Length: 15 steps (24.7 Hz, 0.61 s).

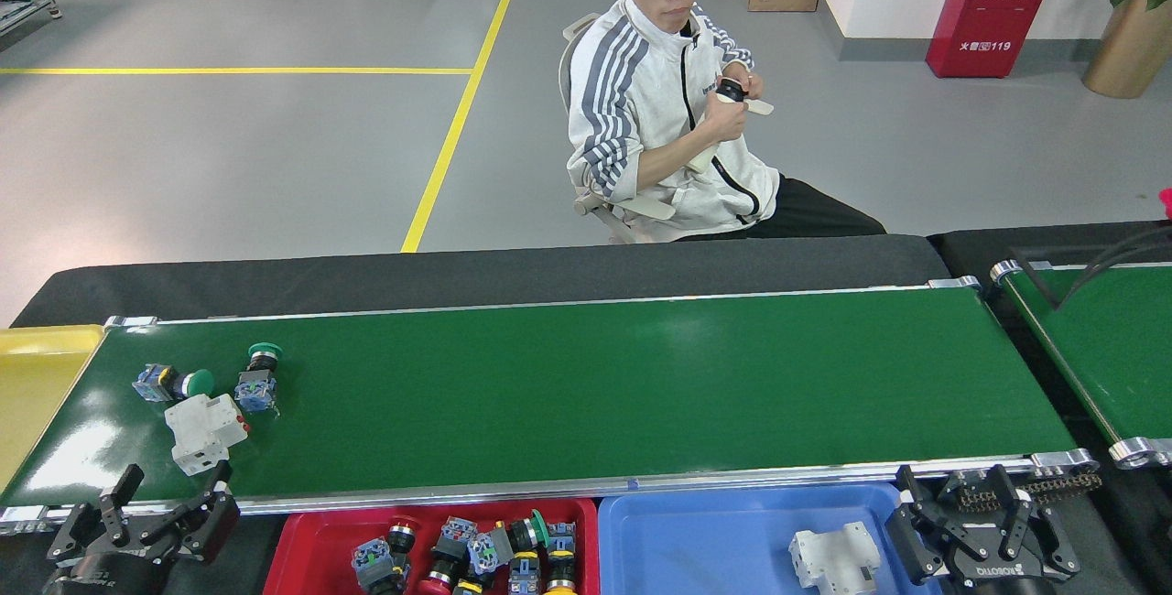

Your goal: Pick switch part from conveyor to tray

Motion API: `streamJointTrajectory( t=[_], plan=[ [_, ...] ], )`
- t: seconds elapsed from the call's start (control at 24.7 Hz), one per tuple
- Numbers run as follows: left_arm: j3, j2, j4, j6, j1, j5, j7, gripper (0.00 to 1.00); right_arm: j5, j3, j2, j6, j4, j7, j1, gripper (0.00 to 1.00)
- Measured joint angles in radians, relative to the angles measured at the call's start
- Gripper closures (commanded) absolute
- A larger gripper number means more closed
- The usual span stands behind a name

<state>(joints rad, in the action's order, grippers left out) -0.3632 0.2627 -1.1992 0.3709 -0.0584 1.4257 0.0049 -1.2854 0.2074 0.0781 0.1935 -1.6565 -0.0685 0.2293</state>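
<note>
On the conveyor [586,375], near its left end, lie 2 green-capped switches [174,384] [257,379] and a white breaker [203,431]. Just below them the left hand [160,508] hovers at the rail, fingers spread, empty. The right hand [980,522] is spread beside the blue tray [696,540]. The red tray [316,545] holds switches.

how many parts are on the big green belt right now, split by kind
Green-capped push-button switches: 2, both lying on their sides
White breaker-style block: 1
Total on the conveyor: 3
</note>
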Motion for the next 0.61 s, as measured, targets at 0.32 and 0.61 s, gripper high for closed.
streamJointTrajectory(
  t=[0.32, 0.61],
  plan=[
    [0.089, 0.055, 0.254, -0.007, -0.169, 0.014, 0.014, 0.24, 0.0, -0.003, 0.0, 0.001, -0.001, 0.0, 0.0, 0.0],
    [0.148, 0.103, 0.369, -0.012, -0.238, 0.014, 0.052, 0.89, 0.0, -0.006, 0.0, 0.008, -0.002, 0.0, 0.0, 0.0]
  ],
)
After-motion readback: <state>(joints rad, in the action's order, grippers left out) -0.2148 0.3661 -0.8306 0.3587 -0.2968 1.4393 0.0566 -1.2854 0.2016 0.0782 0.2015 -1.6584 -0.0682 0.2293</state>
